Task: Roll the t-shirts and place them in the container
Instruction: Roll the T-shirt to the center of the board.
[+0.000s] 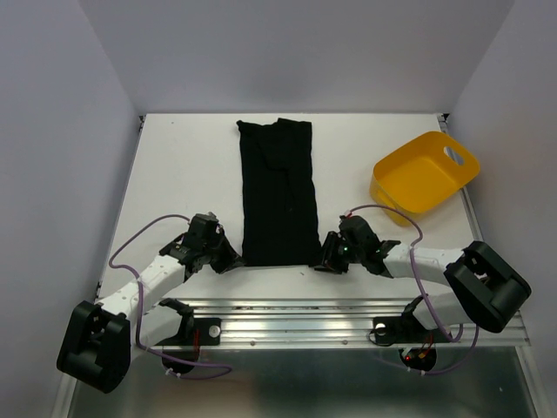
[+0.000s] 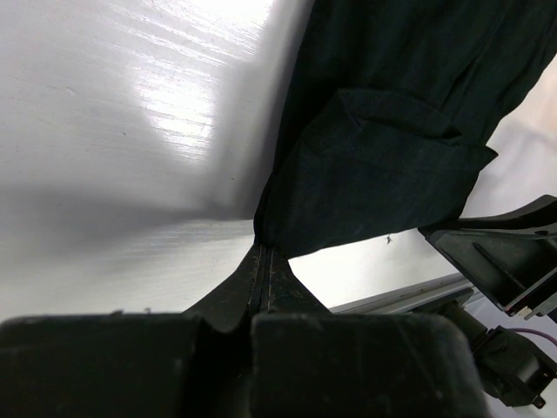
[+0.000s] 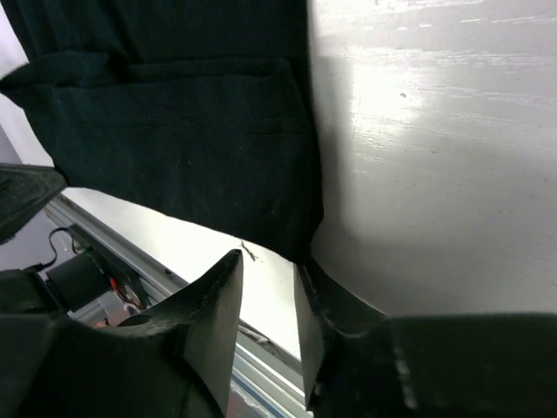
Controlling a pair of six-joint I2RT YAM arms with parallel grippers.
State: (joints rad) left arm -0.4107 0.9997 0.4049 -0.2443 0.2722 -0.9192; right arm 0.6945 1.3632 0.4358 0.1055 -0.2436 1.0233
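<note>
Your glossy white table [image 1: 174, 165] sits between pale walls [image 1: 52, 131]. The t-shirt [image 1: 277, 192] lies flat mid-table, folded long. Left pincer [image 2: 264, 251] clamps its near corner; right pincer [image 3: 268, 261] gapes at the other.

The top external camera is looking down from high behind the near edge, taking in the whole table [image 1: 174, 174]. The wrist cameras are sitting low and close at opposite corners of the t-shirt's [image 2: 392, 157] near hem, which all three views are sharing.
</note>
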